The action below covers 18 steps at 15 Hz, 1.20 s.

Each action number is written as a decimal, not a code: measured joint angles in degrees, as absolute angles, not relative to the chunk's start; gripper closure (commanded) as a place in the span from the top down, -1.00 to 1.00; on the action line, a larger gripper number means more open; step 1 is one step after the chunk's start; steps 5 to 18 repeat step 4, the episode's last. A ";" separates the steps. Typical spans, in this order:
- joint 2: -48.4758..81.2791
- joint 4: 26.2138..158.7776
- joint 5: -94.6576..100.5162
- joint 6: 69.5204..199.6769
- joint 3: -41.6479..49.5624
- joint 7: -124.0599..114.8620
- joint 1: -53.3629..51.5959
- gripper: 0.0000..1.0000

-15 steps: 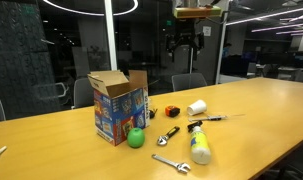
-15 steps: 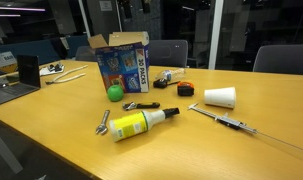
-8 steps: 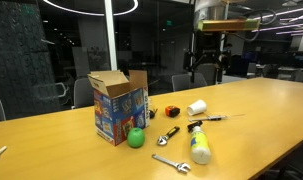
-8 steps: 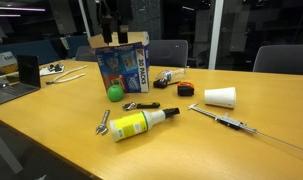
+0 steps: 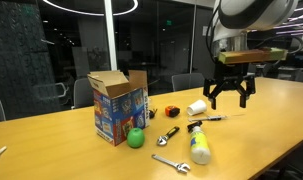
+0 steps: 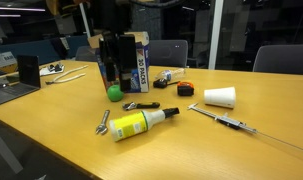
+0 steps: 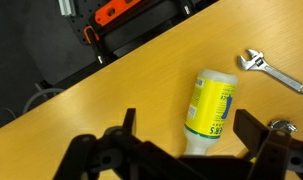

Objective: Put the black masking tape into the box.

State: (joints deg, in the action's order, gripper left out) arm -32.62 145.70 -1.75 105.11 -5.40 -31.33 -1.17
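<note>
A small black object with an orange part, which I take for the black tape (image 5: 172, 111), lies on the wooden table between the box and a white cup; it also shows in an exterior view (image 6: 185, 90). The open blue printed cardboard box (image 5: 119, 105) (image 6: 138, 62) stands upright. My gripper (image 5: 228, 100) (image 6: 116, 80) hangs open and empty above the table. In the wrist view the gripper (image 7: 191, 150) is over a yellow bottle (image 7: 213, 105). The tape is not in the wrist view.
On the table (image 5: 261, 120) lie a green ball (image 5: 137, 138), the yellow bottle (image 5: 199, 146), a wrench (image 5: 171, 162) (image 7: 271, 70), a second metal tool (image 5: 168, 132), a white cup (image 5: 197, 106) and a pen-like tool (image 5: 213, 119). A laptop (image 6: 16, 80) sits at one end.
The arm has come down from the top of the frame to well above the table, over the bottle. The jaws stay open. Nothing on the table has moved.
</note>
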 measured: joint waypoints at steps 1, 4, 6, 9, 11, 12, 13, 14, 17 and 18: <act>-32.59 145.66 -1.76 105.11 -5.58 -31.33 -1.16 1.00; -32.57 145.61 -1.76 105.11 -5.92 -31.33 -1.16 1.00; -32.57 145.61 -1.76 105.11 -5.92 -31.33 -1.16 1.00; -32.57 145.61 -1.76 105.11 -5.92 -31.33 -1.16 1.00; -32.57 145.61 -1.76 105.11 -5.92 -31.33 -1.16 1.00; -32.57 145.61 -1.76 105.11 -5.92 -31.33 -1.16 1.00; -32.57 145.61 -1.76 105.11 -5.92 -31.33 -1.16 1.00; -32.57 145.61 -1.76 105.11 -5.92 -31.33 -1.16 1.00; -32.57 145.61 -1.76 105.11 -5.92 -31.33 -1.16 1.00; -32.57 145.61 -1.76 105.11 -5.92 -31.33 -1.16 1.00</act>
